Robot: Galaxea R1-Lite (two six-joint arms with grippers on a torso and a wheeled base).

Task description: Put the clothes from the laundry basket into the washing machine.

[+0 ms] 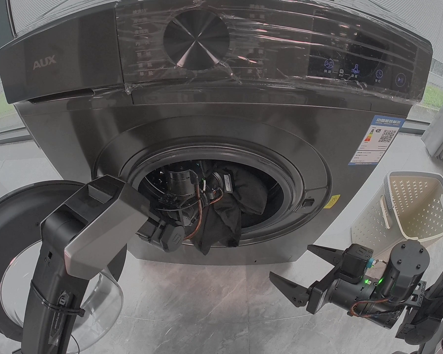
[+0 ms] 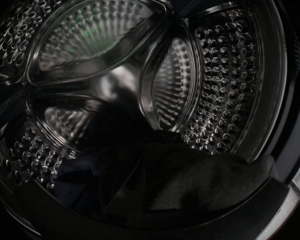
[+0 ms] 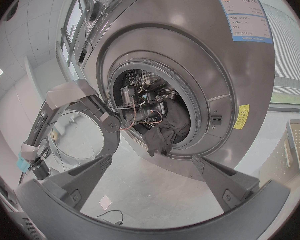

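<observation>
The step in hand, as I am judging it, is bringing the dark, soft cloth garment [image 1: 216, 227] fully into the dark grey metal front-loading washing machine [image 1: 290, 133], and the left arm is doing it. The left pincer [image 1: 225, 184] is sitting inside the round opening, with its wrist and cables just behind it at the rim. I cannot tell whether it is clenched or released, because the cloth is covering its tips. The garment is lying beside and below this pincer: one part is resting inside the shiny perforated steel drum [image 2: 223, 84], and another part is hanging out over the lower rim. To do this well, I am thinking the pincer should be carrying the cloth deeper into the drum before letting go, so that the hanging end is following over the rim and is not blocking the round glass door [image 1: 15, 251]. The right pincer [image 1: 290, 261] is hovering low before the machine, released, with its fingers wide apart and holding nothing. The white perforated plastic laundry basket [image 1: 418, 207] is standing near it, on its wrist side.
</observation>
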